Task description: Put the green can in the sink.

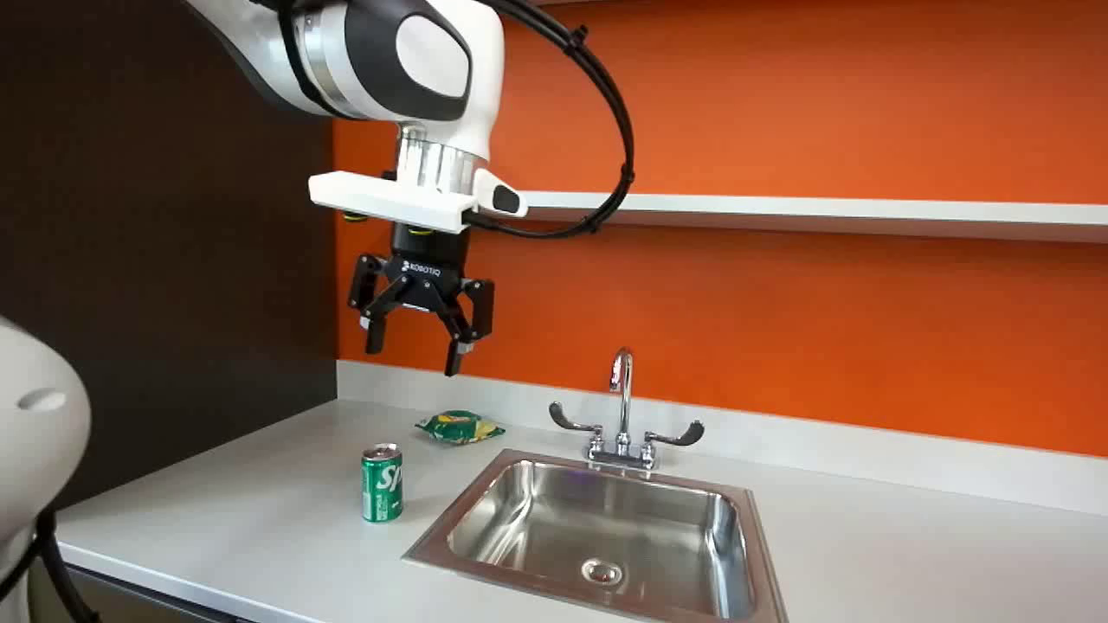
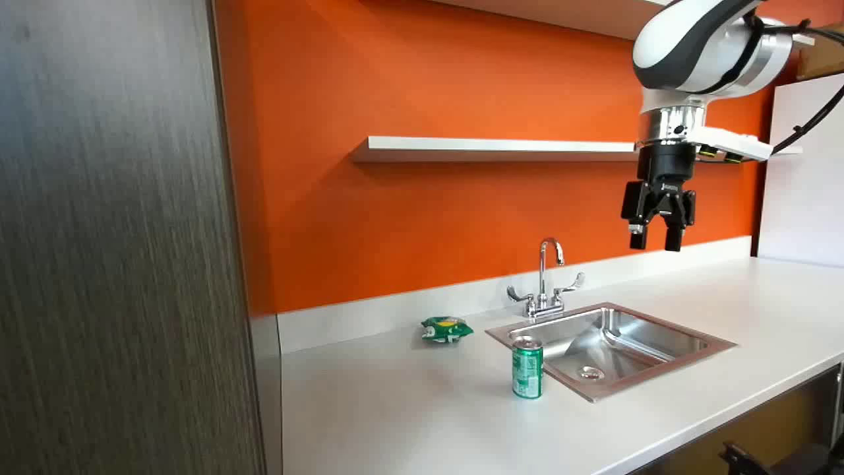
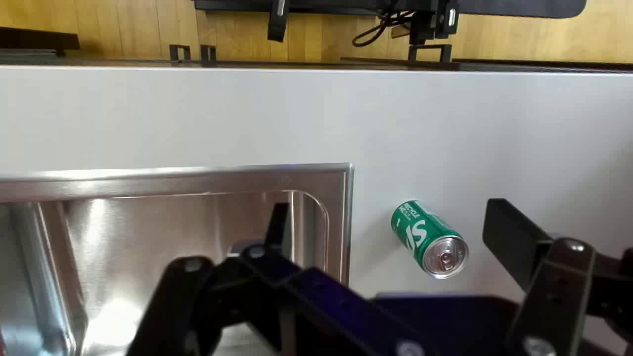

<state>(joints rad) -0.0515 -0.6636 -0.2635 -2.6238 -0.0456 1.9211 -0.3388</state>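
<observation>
The green can (image 1: 382, 483) stands upright on the white counter beside the sink. It also shows in an exterior view (image 2: 527, 371) and, with its silvery top toward the camera, in the wrist view (image 3: 429, 237). The steel sink (image 1: 468, 502) is set into the counter; its rim shows in an exterior view (image 2: 659, 368) and in the wrist view (image 3: 198, 185). My gripper (image 1: 414, 353) is open and empty, high above the counter and pointing down, also in an exterior view (image 2: 655, 242). In the wrist view the can appears between the open fingers (image 3: 388, 217), well below them.
A flat green packet (image 1: 459, 427) lies near the back wall, also in an exterior view (image 2: 446, 329). The chrome faucet (image 1: 623, 415) rises behind the sink. A white shelf (image 1: 822, 208) runs along the orange wall. A dark panel (image 1: 173, 260) stands at the counter's end.
</observation>
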